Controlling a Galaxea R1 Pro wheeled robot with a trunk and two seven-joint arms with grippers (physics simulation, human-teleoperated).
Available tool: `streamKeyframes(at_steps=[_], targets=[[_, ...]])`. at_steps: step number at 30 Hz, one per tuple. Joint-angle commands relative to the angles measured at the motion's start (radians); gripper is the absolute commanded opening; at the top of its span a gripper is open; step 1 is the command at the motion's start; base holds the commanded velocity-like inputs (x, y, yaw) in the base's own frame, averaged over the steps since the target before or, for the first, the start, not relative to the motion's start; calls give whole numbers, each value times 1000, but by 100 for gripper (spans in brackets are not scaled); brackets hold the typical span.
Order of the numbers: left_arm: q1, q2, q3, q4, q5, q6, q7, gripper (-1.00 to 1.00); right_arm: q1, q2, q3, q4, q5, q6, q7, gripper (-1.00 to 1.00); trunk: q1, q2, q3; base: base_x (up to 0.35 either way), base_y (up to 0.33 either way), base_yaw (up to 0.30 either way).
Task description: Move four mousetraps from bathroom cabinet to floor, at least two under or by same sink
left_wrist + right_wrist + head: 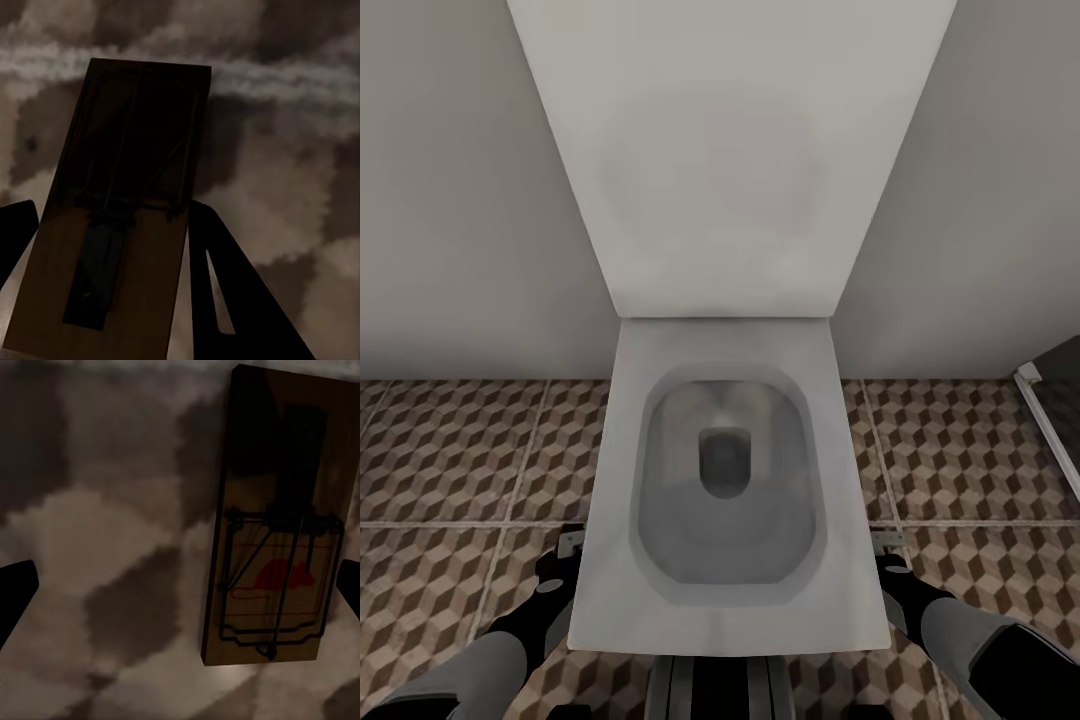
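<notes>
One mousetrap, a dark wood base with wire parts, sits between my left gripper's dark fingers, which press on both its long sides just above the cube-patterned bathroom floor. In the head view that left gripper is low beside the toilet's left side, with the trap's pale end at its tip. A second mousetrap with a red mouse print lies flat on the tiles. My right gripper is spread wide around it, not touching. It is right of the toilet. The cabinet and sink are out of view.
A white toilet with its lid raised against the pale wall stands directly ahead, between both arms. Patterned floor tiles extend on either side. A white frame edge and darker floor lie at the far right.
</notes>
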Motion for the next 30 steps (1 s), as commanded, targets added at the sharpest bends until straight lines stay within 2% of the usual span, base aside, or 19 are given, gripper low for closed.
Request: streamKeyframes(at_steps=[1,13,14,30], targets=[[0,0,3,18,14,-4,0,-100,0,0,8,-1,-9,-1,-3,100,0,0,-1,0,0,0],[0,0,3,21,14,-1,0,-100,0,0,8,-1,-9,-1,-3,100,0,0,-1,0,0,0],[0,0,3,21,14,0,0,100,0,0,8,-1,-9,-1,-3,100,0,0,-1,0,0,0],[0,0,3,22,14,1,1,100,0,0,8,-1,-9,-1,-3,100,0,0,-1,0,0,0]])
